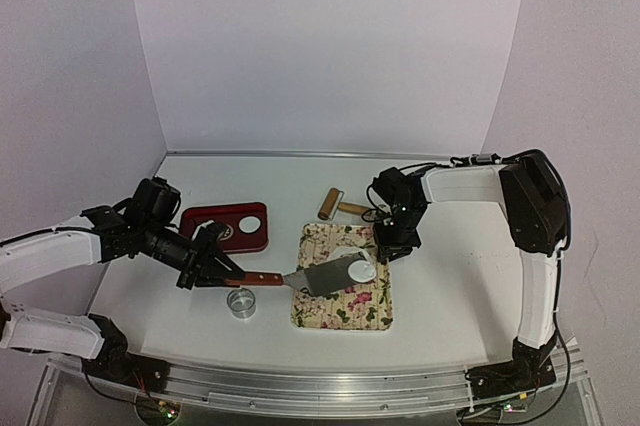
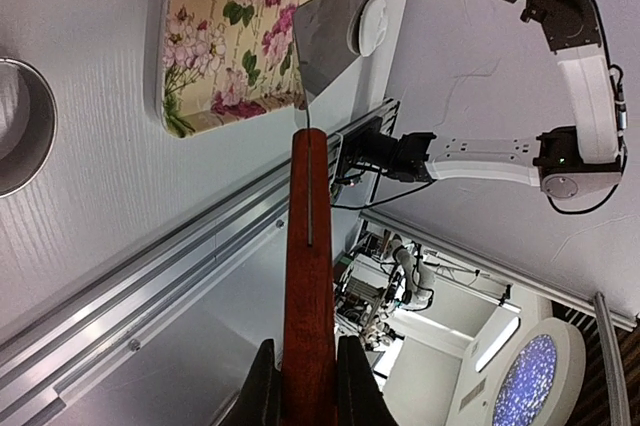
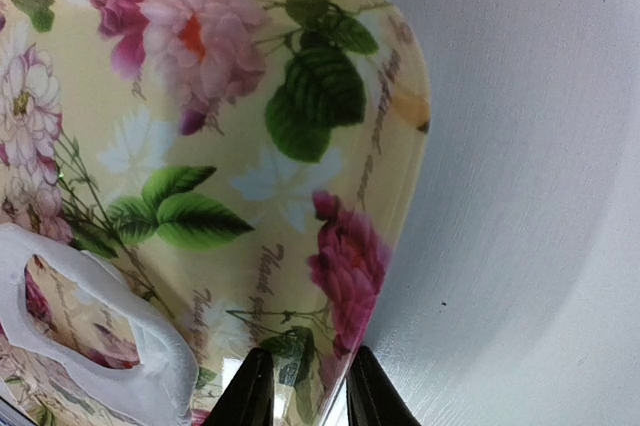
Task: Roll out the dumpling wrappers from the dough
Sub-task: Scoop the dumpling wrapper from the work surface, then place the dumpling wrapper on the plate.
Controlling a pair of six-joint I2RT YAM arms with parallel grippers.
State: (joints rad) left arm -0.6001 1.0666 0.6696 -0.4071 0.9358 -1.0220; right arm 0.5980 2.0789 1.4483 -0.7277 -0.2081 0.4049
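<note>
From above, your right gripper (image 1: pixel 385 251) hides its own fingertips under the wrist, so whether they pinch the floral mat (image 1: pixel 345 311) is unclear (its wrist camera crops them at the bottom edge too). That camera cuts the dough (image 3: pixel 165 361) off at left and bottom. The left wrist view clips the metal ring (image 2: pixel 45 131) at its left edge. There the spatula (image 2: pixel 310 276) handle's end disappears between the fingers of the left gripper (image 2: pixel 308 351), themselves cropped below.
</note>
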